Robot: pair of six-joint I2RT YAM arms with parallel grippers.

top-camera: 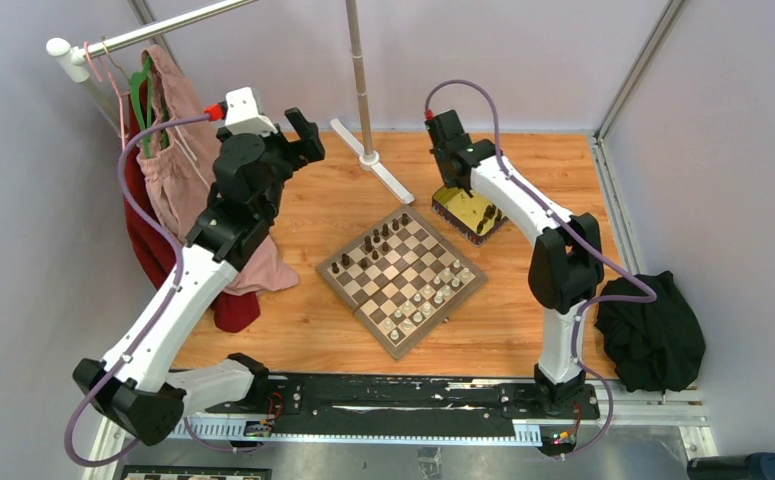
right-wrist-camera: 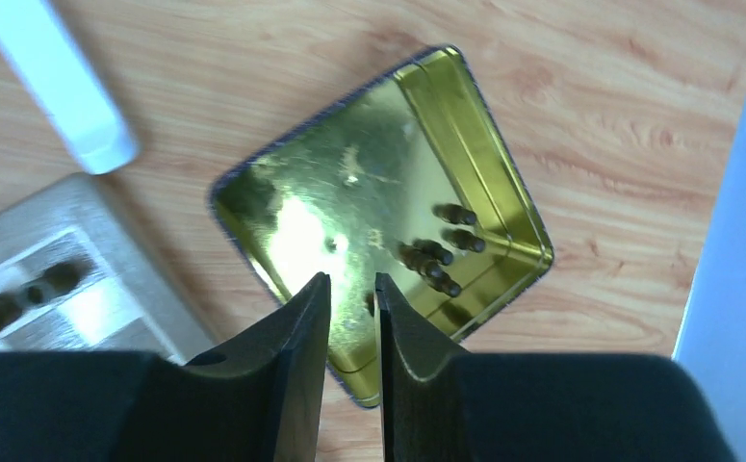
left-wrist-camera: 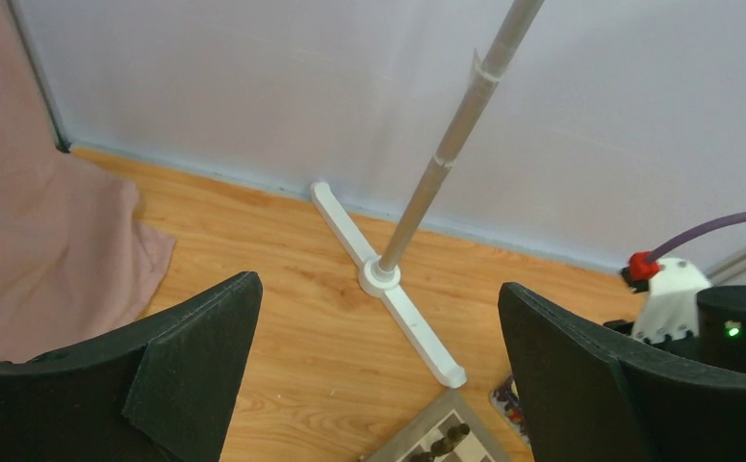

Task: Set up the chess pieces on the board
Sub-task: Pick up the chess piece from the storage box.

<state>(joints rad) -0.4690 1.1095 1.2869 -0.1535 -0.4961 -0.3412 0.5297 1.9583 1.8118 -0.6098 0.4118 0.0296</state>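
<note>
Right pincer [right-wrist-camera: 351, 281] hangs over tin [right-wrist-camera: 465, 135], jaws narrow, grip unclear. Dark pieces [right-wrist-camera: 441, 252] lie in the tin's corner, board [top-camera: 403, 275] beside it. Best to centre on one piece and close gently. Left pincer [left-wrist-camera: 376, 285] gapes wide, empty.

tin [right-wrist-camera: 349, 183]: glossy gold metal | table [top-camera: 563, 170]: smooth wood | board [top-camera: 358, 311]: matt wood

One chessboard [top-camera: 400, 281]; on its far-left half roughly ten dark pieces [top-camera: 374, 244], on its near-right half a dozen-plus pale pieces [top-camera: 433, 296], both too tiny for an exact count; one gold tin [right-wrist-camera: 457, 115] just off the board's far-right edge, with four loose dark pieces [right-wrist-camera: 455, 214] lying in it, as far as the right wrist view shows; two arms, left arm [top-camera: 178, 290] and right arm [top-camera: 523, 200]; one black cloth bundle [top-camera: 653, 335] well right of the board; one stand pole [top-camera: 358, 70] beyond its far corner
</note>
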